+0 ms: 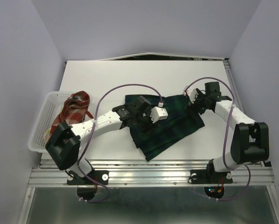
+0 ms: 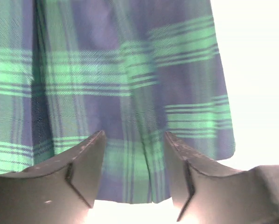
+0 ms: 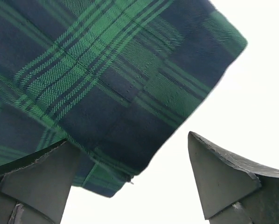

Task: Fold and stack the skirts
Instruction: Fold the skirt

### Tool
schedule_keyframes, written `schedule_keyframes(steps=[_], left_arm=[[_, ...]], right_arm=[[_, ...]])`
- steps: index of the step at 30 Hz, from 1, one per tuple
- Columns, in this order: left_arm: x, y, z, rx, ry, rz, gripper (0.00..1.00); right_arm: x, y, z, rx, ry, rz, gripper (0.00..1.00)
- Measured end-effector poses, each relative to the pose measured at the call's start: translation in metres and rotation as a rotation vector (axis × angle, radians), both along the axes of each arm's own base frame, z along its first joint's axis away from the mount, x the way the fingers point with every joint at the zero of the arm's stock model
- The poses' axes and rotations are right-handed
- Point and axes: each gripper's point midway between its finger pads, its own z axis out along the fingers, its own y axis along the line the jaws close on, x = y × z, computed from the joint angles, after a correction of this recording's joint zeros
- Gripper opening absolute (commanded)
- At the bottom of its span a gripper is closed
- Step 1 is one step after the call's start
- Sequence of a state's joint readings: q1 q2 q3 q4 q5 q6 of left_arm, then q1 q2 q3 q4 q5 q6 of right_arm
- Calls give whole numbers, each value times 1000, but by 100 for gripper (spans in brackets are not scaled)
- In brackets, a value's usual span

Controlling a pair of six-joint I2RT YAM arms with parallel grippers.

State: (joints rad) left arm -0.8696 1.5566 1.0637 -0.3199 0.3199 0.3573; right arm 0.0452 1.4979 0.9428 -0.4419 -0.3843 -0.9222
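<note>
The dark green-navy plaid skirt [image 1: 177, 125] lies spread on the white table [image 1: 107, 79], between the two arms. My left gripper [image 1: 140, 103] hovers over its left part. In the left wrist view the left gripper [image 2: 135, 140] stands open, and the skirt [image 2: 121, 84] lies below with its hem edge between the fingers, nothing pinched. My right gripper [image 1: 194, 101] is at the skirt's right corner. In the right wrist view the right gripper [image 3: 128, 139] is wide open, and the skirt corner [image 3: 107, 84] passes under the left finger [image 3: 41, 177]. A red-and-cream plaid skirt [image 1: 76, 106] lies bunched in the basket.
A white plastic mesh basket [image 1: 40, 128] stands at the table's left edge. White walls close in on the left, right and back. A metal rail [image 1: 149, 175] runs along the near edge by the arm bases.
</note>
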Motion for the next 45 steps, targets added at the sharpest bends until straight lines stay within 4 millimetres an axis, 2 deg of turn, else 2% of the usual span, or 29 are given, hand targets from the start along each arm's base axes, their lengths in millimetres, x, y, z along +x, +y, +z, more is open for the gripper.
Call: schedule_keyframes(steps=[3,6,8,11,13,16,20,22,25,27,29,33,36,39,40,41,43,45], left_arm=[[-3,-8,45,-100,-37,-27,65],[2,-16,76,-171,-87,-32,62],[6,-18,79,-177,-96,-23,61],[11,-21,57,-128,-55,-5,59],[16,-26,39,-88,-20,12,57],[28,-38,20,-52,14,31,57],[41,-54,16,-46,4,52,53],[47,-73,21,-67,-18,50,49],[51,-94,24,-91,-35,47,42],[53,-110,19,-98,-33,47,38],[53,-115,5,-80,-20,51,38],[54,-105,-29,-12,17,74,38],[61,-91,-42,23,40,100,38],[82,-71,-46,36,44,148,38],[94,-62,-46,37,40,171,38],[99,-57,-46,39,38,183,38],[120,-37,-46,50,31,227,38],[143,-18,-41,72,-12,259,38]], right_arm=[[9,1,24,34,-23,-49,100],[22,-2,62,93,-58,-126,100],[29,-8,81,139,-58,-194,99],[31,-19,86,201,-6,-296,98],[25,-33,72,243,85,-378,94],[5,-54,40,304,268,-526,86],[-14,-76,14,366,434,-696,78],[-20,-79,6,392,492,-741,74],[-31,-71,-15,437,612,-781,70],[-38,-64,-26,461,678,-800,67],[-46,-56,-40,487,757,-825,59],[-45,-49,-45,537,791,-851,49],[-42,-44,-49,577,806,-870,40],[-39,-36,-55,636,838,-892,26],[-38,-31,-57,661,852,-896,17],[-36,-28,-57,677,860,-901,14],[-33,-15,-60,713,881,-905,11],[-33,-4,-61,744,902,-897,13]])
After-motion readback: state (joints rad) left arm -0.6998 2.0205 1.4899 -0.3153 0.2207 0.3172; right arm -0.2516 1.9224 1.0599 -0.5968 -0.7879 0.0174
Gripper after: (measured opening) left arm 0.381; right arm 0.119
